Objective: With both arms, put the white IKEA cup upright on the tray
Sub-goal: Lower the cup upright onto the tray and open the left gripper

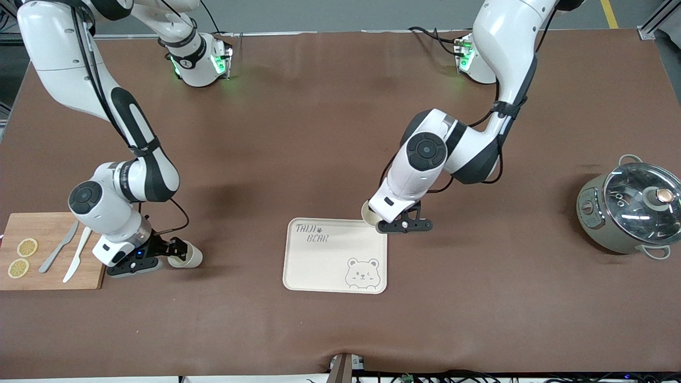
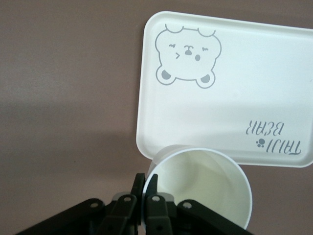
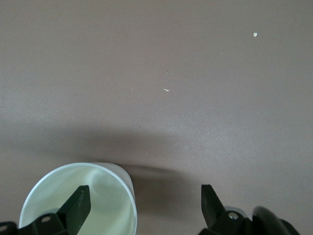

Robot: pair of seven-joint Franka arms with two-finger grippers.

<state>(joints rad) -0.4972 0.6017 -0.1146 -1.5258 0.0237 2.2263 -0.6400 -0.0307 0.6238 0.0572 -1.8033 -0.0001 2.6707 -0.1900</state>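
Note:
The cream tray (image 1: 330, 266) with a bear face lies on the brown table nearer the front camera. My left gripper (image 1: 379, 222) is shut on the rim of a white cup (image 1: 368, 213), one finger inside and one outside, at the tray's corner toward the left arm's end. In the left wrist view the gripper (image 2: 146, 180) pinches the cup (image 2: 205, 186), which overlaps the tray's edge (image 2: 230, 88). My right gripper (image 1: 178, 249) is open at a second white cup (image 1: 189, 256) beside the cutting board. In the right wrist view the gripper (image 3: 144, 193) has one finger inside that cup (image 3: 98, 205).
A wooden cutting board (image 1: 53, 276) with two lemon slices (image 1: 26, 247) and two knives (image 1: 72, 252) lies at the right arm's end. A grey pot with a glass lid (image 1: 630, 207) stands at the left arm's end.

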